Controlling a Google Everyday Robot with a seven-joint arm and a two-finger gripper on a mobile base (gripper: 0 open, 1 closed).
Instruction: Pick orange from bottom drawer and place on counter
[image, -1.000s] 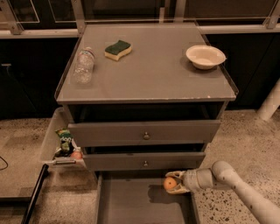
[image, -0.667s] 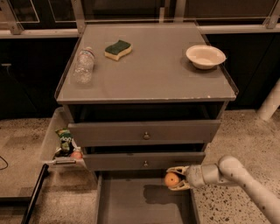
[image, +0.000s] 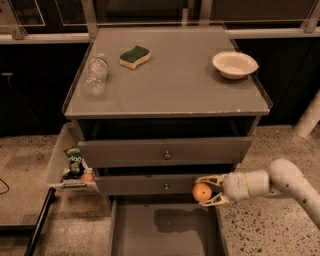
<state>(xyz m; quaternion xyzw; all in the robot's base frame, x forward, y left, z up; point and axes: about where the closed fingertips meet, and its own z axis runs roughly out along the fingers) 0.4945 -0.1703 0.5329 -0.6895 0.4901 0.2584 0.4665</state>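
The orange (image: 201, 192) is a small round fruit held between the fingers of my gripper (image: 205, 190), which is shut on it. The gripper holds it in the air above the right side of the open bottom drawer (image: 145, 230), in front of the lower knobbed drawer. My white arm (image: 280, 182) reaches in from the right. The grey counter (image: 170, 87) lies above, with its front edge well over the orange.
On the counter lie a plastic bottle (image: 95, 74), a green and yellow sponge (image: 135, 56) and a white bowl (image: 234, 64). Two knobbed drawers (image: 165, 152) are shut. A side bin (image: 59, 160) at the left holds a green snack packet (image: 75, 159) and a small reddish round item (image: 87, 176).
My gripper has lifted the orange a little higher and slightly to the right, from just over the drawer floor to level with the lower knobbed drawer.
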